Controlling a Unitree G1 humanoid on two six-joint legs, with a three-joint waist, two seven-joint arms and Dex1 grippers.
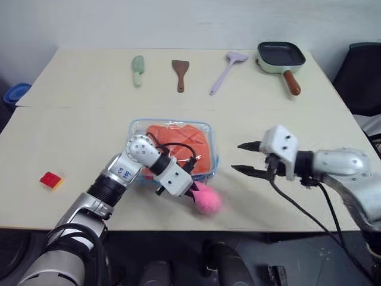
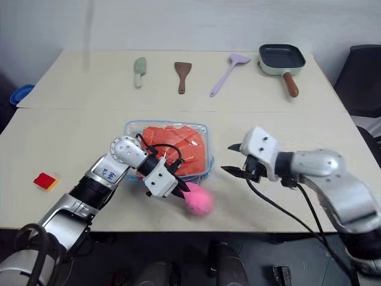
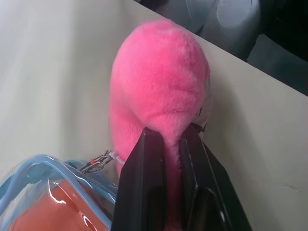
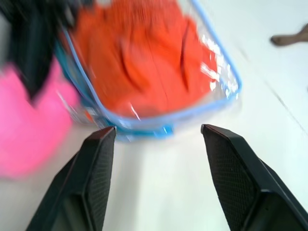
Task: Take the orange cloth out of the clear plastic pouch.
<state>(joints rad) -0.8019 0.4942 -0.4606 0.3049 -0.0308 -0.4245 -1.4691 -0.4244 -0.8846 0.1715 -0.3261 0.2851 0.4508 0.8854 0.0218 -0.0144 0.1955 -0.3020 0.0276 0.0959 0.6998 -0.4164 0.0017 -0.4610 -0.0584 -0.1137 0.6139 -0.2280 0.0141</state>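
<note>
Beside the clear plastic pouch (image 1: 171, 149) | pink plush toy (image 3: 159, 91) is pinched by left gripper (image 1: 194, 193) | right gripper (image 1: 245, 158) is spread, empty | risk: orange cloth (image 1: 178, 145) is left inside while the wrong item is gripped

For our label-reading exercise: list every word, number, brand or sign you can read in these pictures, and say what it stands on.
No text can be read with certainty.
Left arm: a small blue mark on the white casing, too small to read.
Pouch, cloth, pink toy, pan, utensils, red block: no lettering visible.
</note>
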